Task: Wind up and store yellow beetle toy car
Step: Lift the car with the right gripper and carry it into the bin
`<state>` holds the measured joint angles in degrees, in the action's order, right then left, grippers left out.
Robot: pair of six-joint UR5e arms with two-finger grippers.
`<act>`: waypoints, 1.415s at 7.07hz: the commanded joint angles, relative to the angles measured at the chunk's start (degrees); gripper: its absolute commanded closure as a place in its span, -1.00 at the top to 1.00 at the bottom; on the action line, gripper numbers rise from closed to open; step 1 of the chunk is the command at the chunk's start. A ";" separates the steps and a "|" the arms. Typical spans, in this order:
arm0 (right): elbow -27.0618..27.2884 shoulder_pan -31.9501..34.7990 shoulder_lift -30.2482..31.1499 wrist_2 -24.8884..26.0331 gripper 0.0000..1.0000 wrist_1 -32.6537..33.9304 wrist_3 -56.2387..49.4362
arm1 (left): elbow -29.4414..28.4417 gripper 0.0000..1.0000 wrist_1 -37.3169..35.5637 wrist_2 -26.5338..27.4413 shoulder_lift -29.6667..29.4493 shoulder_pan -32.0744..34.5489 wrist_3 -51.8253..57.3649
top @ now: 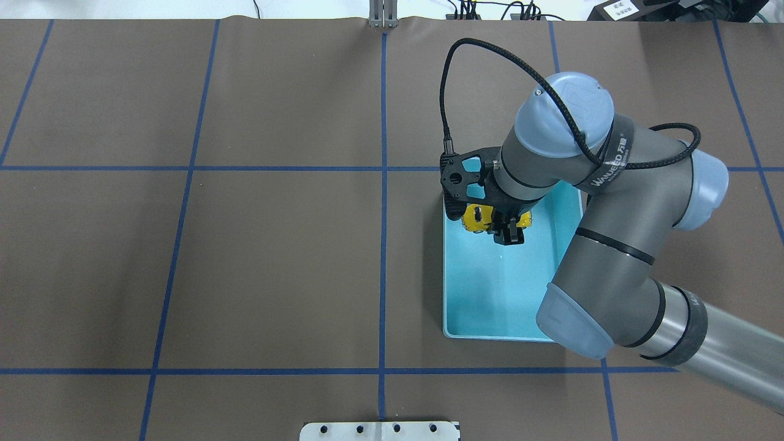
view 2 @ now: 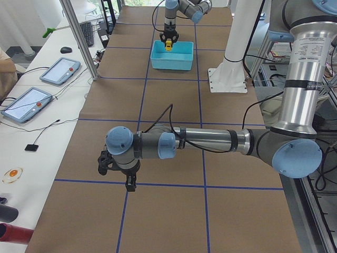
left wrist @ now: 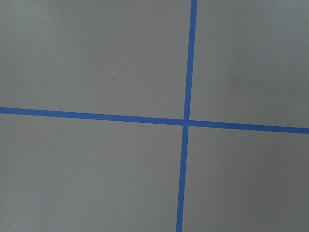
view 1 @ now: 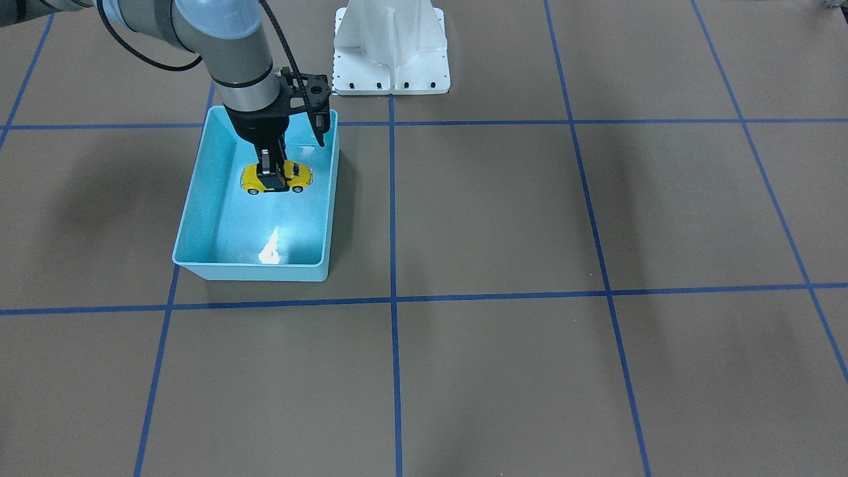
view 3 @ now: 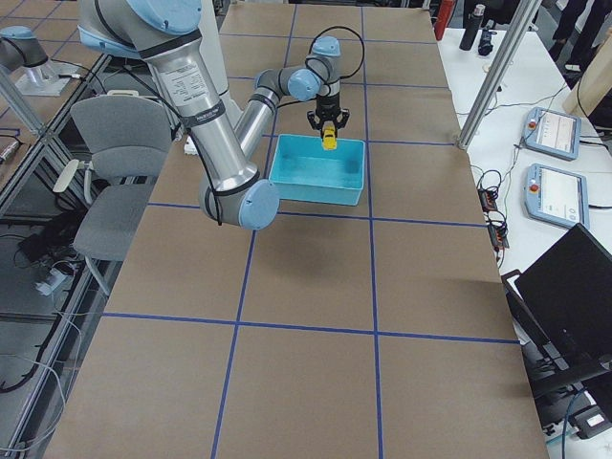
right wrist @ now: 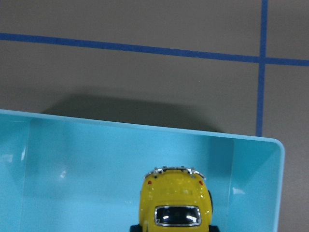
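The yellow beetle toy car (view 1: 291,177) is held above the turquoise bin (view 1: 252,266), near the end closest to the robot's base. My right gripper (view 1: 271,173) reaches down over the bin and is shut on the car across its middle. The overhead view shows the car (top: 475,218) partly hidden under the wrist, over the bin (top: 490,294). The right wrist view shows the car's rear (right wrist: 176,198) clear of the bin wall (right wrist: 120,145). Its wheels do not touch the floor. My left gripper (view 2: 118,174) hangs low over bare table far from the bin; I cannot tell whether it is open or closed.
A white arm pedestal (view 1: 391,46) stands just beyond the bin's corner. Blue tape lines (left wrist: 186,121) grid the brown table. A side bench with tablets (view 2: 58,71) and a metal post (view 2: 79,37) runs along the far edge.
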<state>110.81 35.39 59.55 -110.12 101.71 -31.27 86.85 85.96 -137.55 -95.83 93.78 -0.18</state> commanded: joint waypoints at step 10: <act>-8.59 -3.31 7.15 0.00 0.96 -13.91 2.70 | 0.43 1.00 0.00 0.00 0.03 0.00 0.00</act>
<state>102.29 32.11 66.28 -110.01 88.17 -29.54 87.27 85.94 -137.55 -95.85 93.78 -0.17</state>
